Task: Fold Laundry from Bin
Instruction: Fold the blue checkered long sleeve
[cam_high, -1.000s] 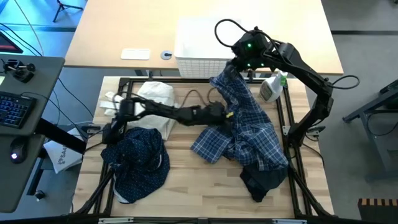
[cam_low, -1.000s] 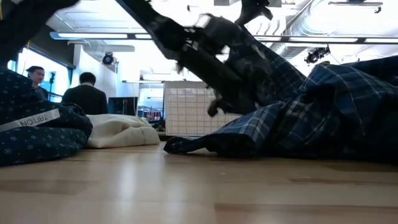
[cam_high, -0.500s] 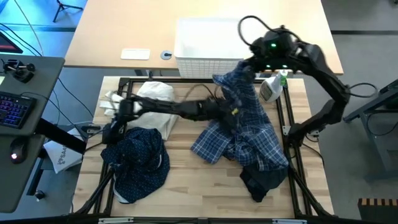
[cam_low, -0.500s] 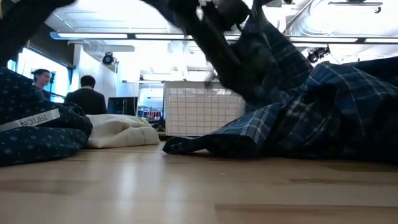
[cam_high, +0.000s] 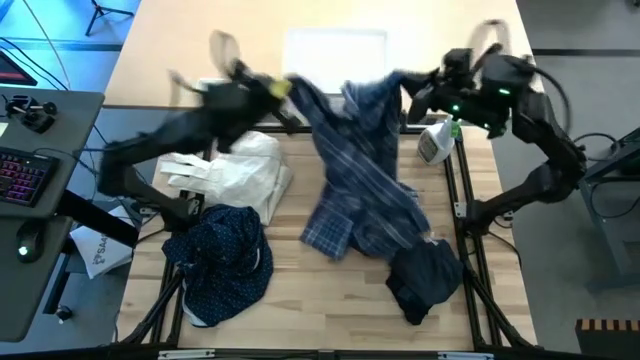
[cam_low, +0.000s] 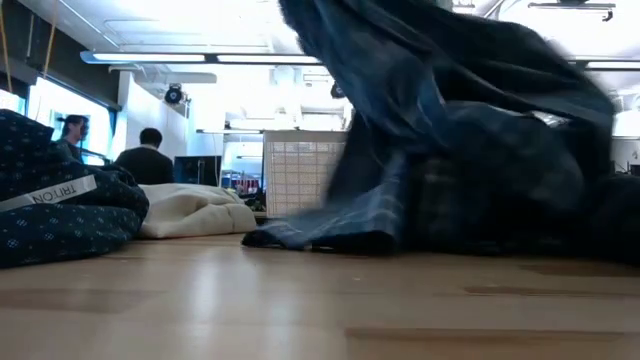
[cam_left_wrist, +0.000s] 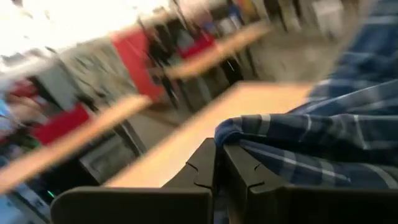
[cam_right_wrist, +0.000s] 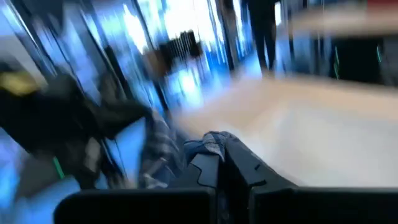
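Fabric lies nearest along the front of the worktop (cam_high: 300, 300): the navy shirt with tiny white dots (cam_high: 222, 255) is heaped at the front left, and the plain dark navy piece (cam_high: 422, 280) sits crumpled at the front right, well apart from it. In the low view the dotted shirt (cam_low: 55, 215) fills the left edge, with a cream-white cloth bag (cam_low: 195, 210) just behind it.

Mid-worktop, the blue-and-white plaid shirt (cam_high: 362, 170) hangs stretched between both arms (its lower hem drags on the wood, touching the dark navy piece). The low view shows the plaid shirt (cam_low: 440, 130) lifted like a curtain across the right half, its hem resting on the boards.

Farther back, the left pincer (cam_high: 283, 92) reaches up from the left side, arm bent and angled toward the rear, fingers pressed together on one upper corner of the plaid shirt; its wrist view shows the dark fingers (cam_left_wrist: 239, 177) pinched on plaid cloth. The right pincer (cam_high: 418, 82) extends leftward from the right arm's raised elbow, clamped on the opposite upper corner. A spray bottle (cam_high: 436, 140) stands just below it.

Beyond, the bin (cam_high: 335, 55) rests at the rear, behind the raised shirt; its lattice side (cam_low: 300, 175) shows in the low view. Two people (cam_low: 140, 155) are in the room behind.
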